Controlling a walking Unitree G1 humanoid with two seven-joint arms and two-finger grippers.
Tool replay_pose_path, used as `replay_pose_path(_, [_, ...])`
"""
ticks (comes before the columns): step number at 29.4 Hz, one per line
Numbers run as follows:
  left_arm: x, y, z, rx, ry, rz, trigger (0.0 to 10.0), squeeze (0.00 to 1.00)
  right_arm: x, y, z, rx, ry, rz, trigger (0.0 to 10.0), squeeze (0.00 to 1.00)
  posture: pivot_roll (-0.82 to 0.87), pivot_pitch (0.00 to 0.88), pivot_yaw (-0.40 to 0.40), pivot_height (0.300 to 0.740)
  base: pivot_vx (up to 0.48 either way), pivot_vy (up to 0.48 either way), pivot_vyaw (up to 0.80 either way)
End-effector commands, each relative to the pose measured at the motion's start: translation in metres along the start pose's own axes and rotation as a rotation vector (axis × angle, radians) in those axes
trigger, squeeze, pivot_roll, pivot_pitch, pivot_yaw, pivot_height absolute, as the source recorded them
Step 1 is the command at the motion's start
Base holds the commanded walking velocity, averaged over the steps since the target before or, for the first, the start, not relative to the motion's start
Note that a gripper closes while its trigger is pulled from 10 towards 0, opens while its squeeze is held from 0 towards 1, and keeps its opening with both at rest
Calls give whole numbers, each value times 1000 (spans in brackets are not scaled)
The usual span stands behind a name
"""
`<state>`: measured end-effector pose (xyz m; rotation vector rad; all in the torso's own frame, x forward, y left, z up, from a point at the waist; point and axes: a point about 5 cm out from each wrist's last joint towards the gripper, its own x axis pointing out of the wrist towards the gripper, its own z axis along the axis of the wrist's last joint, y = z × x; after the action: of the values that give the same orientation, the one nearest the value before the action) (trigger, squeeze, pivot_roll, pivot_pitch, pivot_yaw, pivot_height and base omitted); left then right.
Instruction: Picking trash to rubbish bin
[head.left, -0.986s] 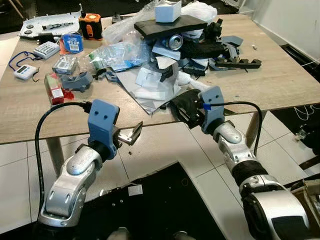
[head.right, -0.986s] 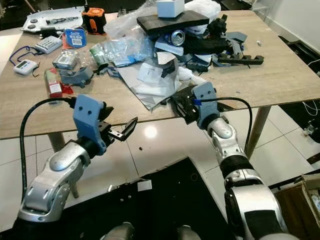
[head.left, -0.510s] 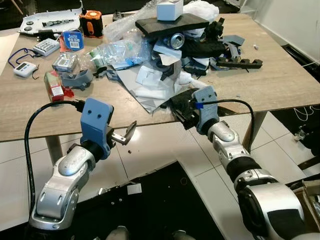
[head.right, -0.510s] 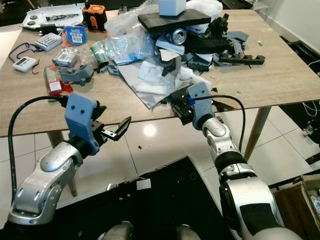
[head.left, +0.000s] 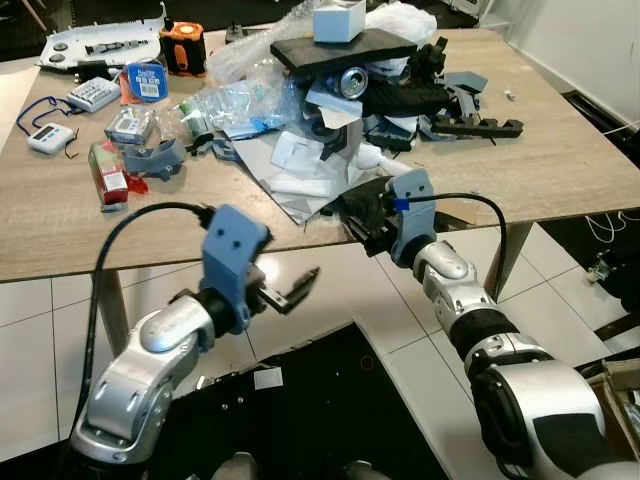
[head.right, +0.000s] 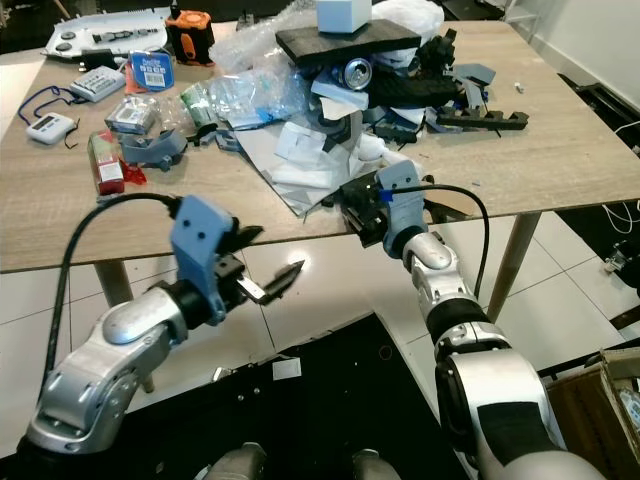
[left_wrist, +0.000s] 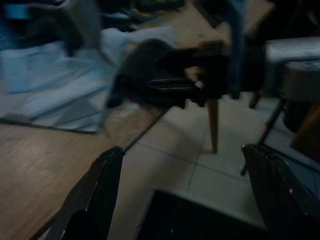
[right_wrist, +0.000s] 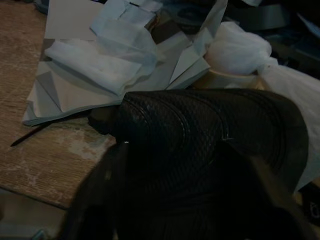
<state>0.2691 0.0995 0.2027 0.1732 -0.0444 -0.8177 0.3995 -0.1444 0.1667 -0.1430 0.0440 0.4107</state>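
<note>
Black textured mesh-like trash piece (right_wrist: 210, 150) — lies at the near edge of the wooden tabletop (head.left: 60, 230), beside crumpled white paper (right_wrist: 100, 60). Right pincer (head.left: 365, 222) is against it; clenched or not, cannot tell. Left pincer (head.left: 290, 290) spread apart, empty, in front of the tabletop edge. Judged light, pliable — grip the overhanging edge.

Trash pile (head.left: 330, 130) is heaped on the table (head.left: 560, 170), center to rear. A can (head.left: 350, 82) is lodged in it under a slab (head.left: 345, 50) topped by a box (head.left: 337, 20). Calculator (head.left: 93, 97) is placed far left.
</note>
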Motion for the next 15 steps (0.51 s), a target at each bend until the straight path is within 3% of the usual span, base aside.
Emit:
replay_pose_path(1, [4,-2,-8,27,62,-30,10000,0,-4,6,-23,67,104,16,0,0,389,258,-36,740,0,0,0])
replay_pose_path(15, [10,-2,-11,37,96,-52,10000,0,-2,5,-18,99,81,21,0,0,388,256,-31,740,0,0,0])
